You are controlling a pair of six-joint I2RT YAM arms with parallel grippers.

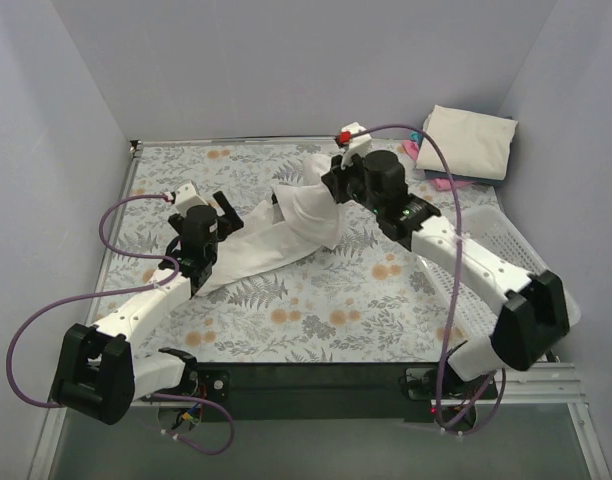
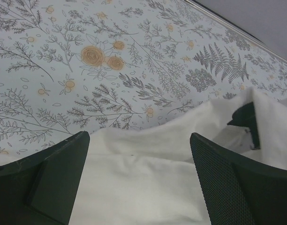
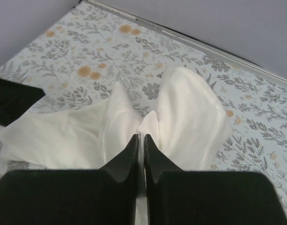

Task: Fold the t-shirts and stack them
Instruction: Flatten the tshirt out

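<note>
On the table [image 1: 316, 320], right gripper [image 3: 141, 137] pinches rumpled white t-shirt [image 3: 190, 112]; left gripper [image 2: 139, 140] gapes.

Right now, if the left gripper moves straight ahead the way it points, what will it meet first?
Probably the white t-shirt, which fills the gap ahead of the open left gripper; the floral table cover lies beyond. Depth is unclear.

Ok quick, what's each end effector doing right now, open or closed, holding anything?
Left end effector: open, fingers spread over the white t-shirt.
Right end effector: shut on the white t-shirt.
</note>
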